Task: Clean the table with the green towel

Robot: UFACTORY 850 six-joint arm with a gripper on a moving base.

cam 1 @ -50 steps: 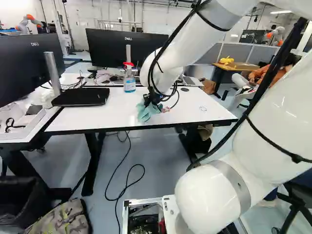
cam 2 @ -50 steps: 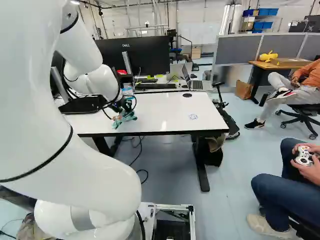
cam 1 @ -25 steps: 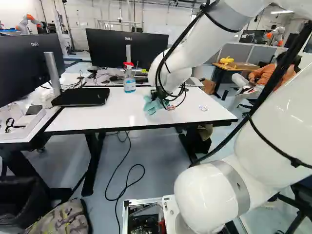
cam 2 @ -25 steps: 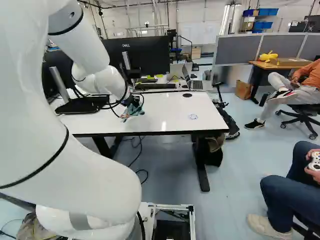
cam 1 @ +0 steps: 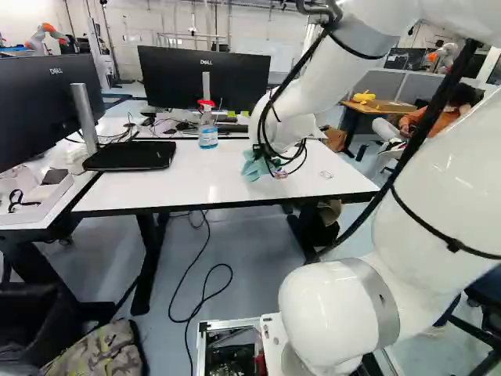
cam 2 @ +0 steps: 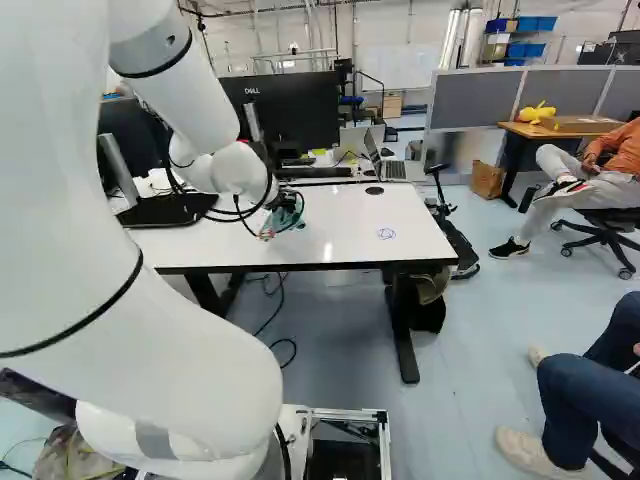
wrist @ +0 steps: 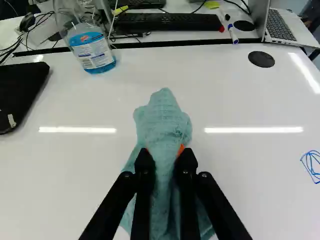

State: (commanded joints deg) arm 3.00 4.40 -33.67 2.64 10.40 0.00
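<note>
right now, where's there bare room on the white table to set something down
The white table is bare between the flat black slab and the towel, between the towel and the blue scribble, and between the spray bottle and the black disc. It's crowded past the back edge, with a keyboard and laptop.

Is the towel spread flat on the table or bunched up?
Bunched up. The gripper pinches the towel between its two fingers, and the cloth gathers in folds there instead of lying flat.
</note>
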